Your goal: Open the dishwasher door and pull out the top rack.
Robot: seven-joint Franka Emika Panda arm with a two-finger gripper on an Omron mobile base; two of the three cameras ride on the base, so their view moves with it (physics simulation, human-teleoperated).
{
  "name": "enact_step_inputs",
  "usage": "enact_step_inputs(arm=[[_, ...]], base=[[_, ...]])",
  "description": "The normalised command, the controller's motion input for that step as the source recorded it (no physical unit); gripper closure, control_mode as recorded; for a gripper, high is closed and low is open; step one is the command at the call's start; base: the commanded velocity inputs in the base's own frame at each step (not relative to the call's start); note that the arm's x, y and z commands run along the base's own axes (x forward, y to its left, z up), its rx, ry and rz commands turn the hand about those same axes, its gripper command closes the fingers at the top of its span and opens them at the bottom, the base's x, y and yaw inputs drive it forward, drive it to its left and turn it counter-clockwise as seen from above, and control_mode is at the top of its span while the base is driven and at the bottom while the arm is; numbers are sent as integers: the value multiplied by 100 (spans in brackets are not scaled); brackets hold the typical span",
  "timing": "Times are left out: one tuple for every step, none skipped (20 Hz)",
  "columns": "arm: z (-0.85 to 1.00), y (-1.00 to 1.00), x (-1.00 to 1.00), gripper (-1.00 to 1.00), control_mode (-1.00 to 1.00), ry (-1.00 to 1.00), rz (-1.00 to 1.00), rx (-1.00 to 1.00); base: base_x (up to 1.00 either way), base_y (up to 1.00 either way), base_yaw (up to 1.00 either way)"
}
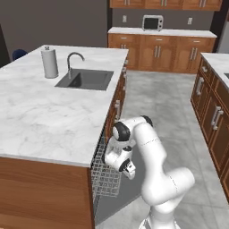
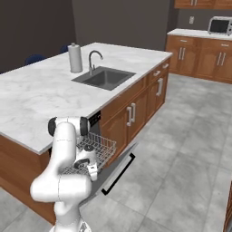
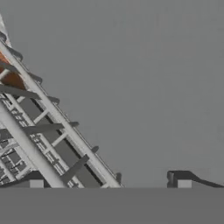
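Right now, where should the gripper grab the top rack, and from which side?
Probably the top rack's front rim wire, approached from the aisle side above the lowered dishwasher door. That edge faces outward and is free; the open gripper already sits beside it.

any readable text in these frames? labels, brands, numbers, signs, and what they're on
None: no readable text in any view.
microwave: front panel too small and blurred to show any marking.
dishwasher door: dark front with bar handle, no brand or label visible.
paper towel roll: plain white.
wall outlets: blank plates.
top rack: bare wire, no tag.
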Motion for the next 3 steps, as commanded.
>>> enact_step_inputs(arm=[[-44, -100, -50, -100, -100, 24, -19, -11], [-44, -100, -48, -100, -100, 25, -18, -10], [-42, -100, -45, -100, -100, 26, -18, -9]], base=[[0, 0, 0], [0, 0, 0], [0, 0, 0]])
